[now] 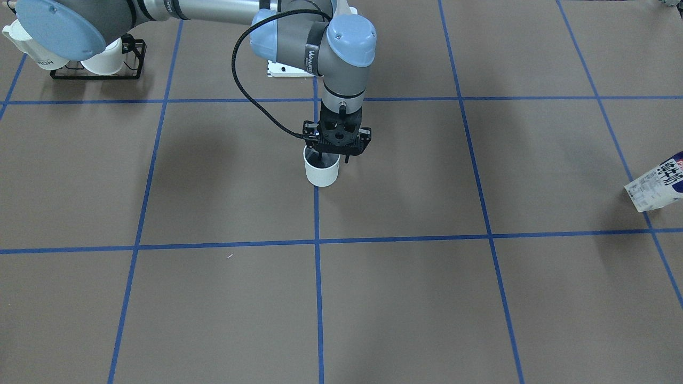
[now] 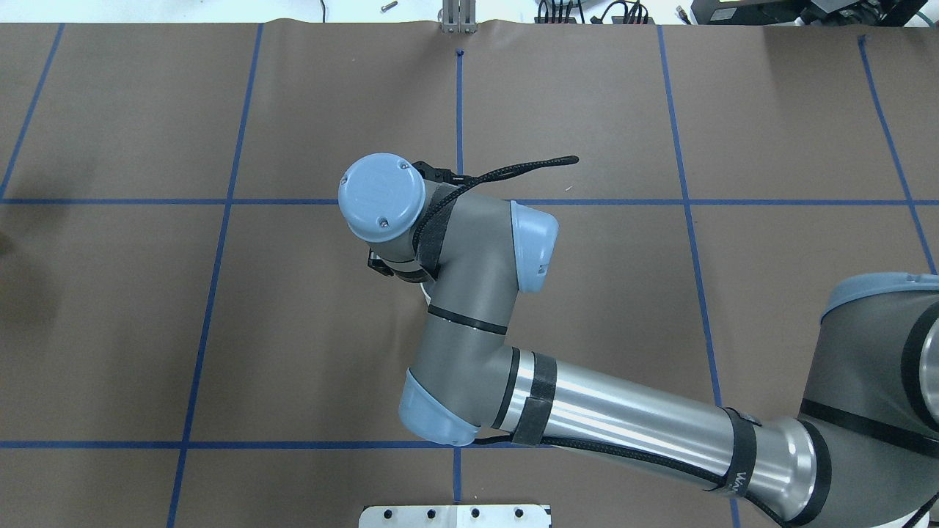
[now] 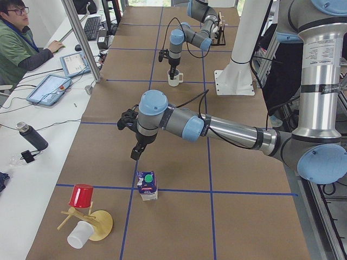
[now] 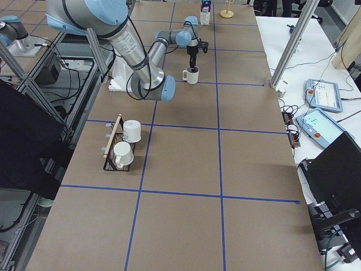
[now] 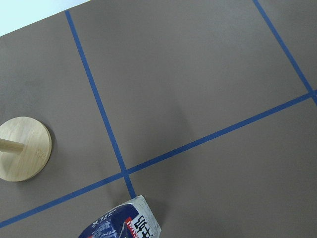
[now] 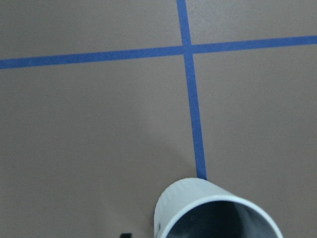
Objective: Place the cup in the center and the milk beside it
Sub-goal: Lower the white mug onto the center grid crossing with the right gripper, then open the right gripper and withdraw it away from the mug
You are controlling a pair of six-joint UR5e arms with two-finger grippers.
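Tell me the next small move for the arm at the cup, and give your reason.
Probably lift the right gripper straight up, clear of the cup. The cup stands upright on the middle tape line, and the fingers look spread, one inside the rim and one outside, so it seems placed. The milk stands near the table's end, below the left gripper.

The right arm (image 2: 469,323) is grey with pale-blue joint caps (image 2: 381,196), a black cable (image 2: 513,170) and black tool (image 1: 333,158).
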